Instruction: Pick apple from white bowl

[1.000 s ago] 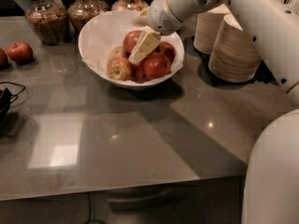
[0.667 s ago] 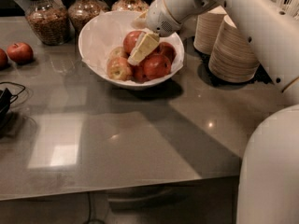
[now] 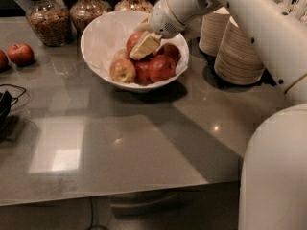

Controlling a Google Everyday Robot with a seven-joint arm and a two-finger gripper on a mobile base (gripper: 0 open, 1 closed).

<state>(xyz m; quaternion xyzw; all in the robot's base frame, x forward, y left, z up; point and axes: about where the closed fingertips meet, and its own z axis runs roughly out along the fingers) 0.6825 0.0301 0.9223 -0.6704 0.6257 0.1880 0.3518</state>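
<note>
The white bowl (image 3: 98,42) stands at the back middle of the grey table, lined with white paper and holding several apples. The rosy red apple (image 3: 134,40) lies at the back of the pile. My gripper (image 3: 144,41) reaches down into the bowl from the upper right and sits right at this apple, its cream tip lying across the apple's right side. A yellow-blotched apple (image 3: 122,71) and darker red apples (image 3: 160,67) lie in front of it.
Two glass jars (image 3: 47,18) of dry food stand behind the bowl at the left. Stacks of beige paper bowls (image 3: 237,54) stand to the right. A loose red apple (image 3: 20,53) lies at the far left. A black cable (image 3: 9,104) lies at the left edge.
The gripper stays at the same apple in the bowl. The arm and robot body on the right have shifted slightly. The apples have not visibly moved.
</note>
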